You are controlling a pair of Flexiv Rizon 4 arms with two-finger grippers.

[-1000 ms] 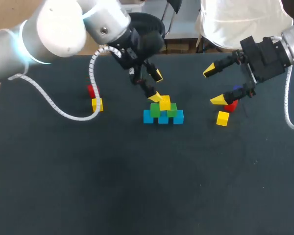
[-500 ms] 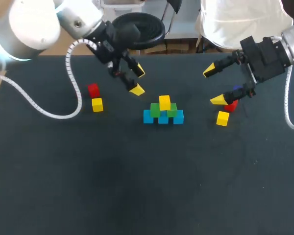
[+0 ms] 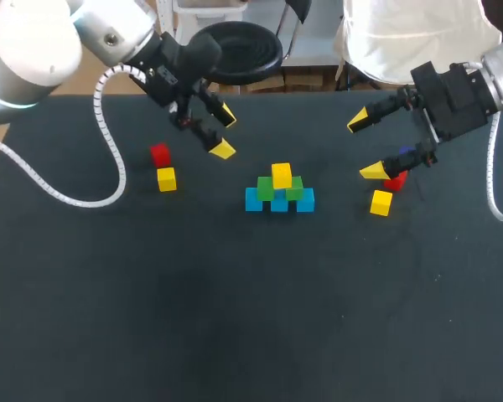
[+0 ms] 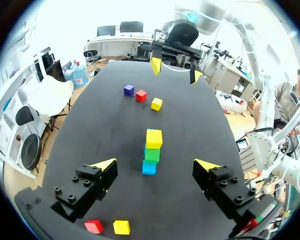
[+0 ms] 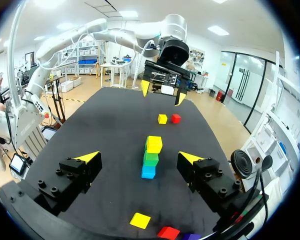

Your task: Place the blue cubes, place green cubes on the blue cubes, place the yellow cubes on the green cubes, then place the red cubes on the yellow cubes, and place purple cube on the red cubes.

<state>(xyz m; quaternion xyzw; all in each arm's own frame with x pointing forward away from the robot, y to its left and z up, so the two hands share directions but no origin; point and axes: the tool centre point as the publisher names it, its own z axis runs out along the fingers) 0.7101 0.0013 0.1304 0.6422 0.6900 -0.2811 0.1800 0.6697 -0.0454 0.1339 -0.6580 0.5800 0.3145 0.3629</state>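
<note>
Nearest on the dark matte table [image 3: 235, 318] stands the build: a row of three small blue cubes [image 3: 278, 203], two small green cubes [image 3: 265, 188] seated on them, and one small yellow cube [image 3: 282, 175] on top, resting across the greens; nothing holds it, and a sideways brush would likely tip that top cube or spread the blue row.

Level with the build, towards my right, lies a loose yellow cube [image 3: 381, 202]; just behind it is a small red cube [image 3: 393, 182], with a small purple cube [image 4: 129, 90] close beyond; these three sit tight together, so fingers closing on one may shove a neighbour out of reach.

To the left, another loose yellow cube [image 3: 166, 178] lies just beside a second red cube [image 3: 159, 154], with the same crowding risk.

Farther back, the left gripper [image 3: 225, 134] hovers between that pair and the build, jaws spread wide and empty; the right gripper [image 3: 365, 146] hangs over its own cluster, jaws likewise apart and empty, one tip above the red cube.

Red and purple are not yet placed; taking red before the loose yellows would, I judge, break the order; a late release over the build could drag it.
</note>
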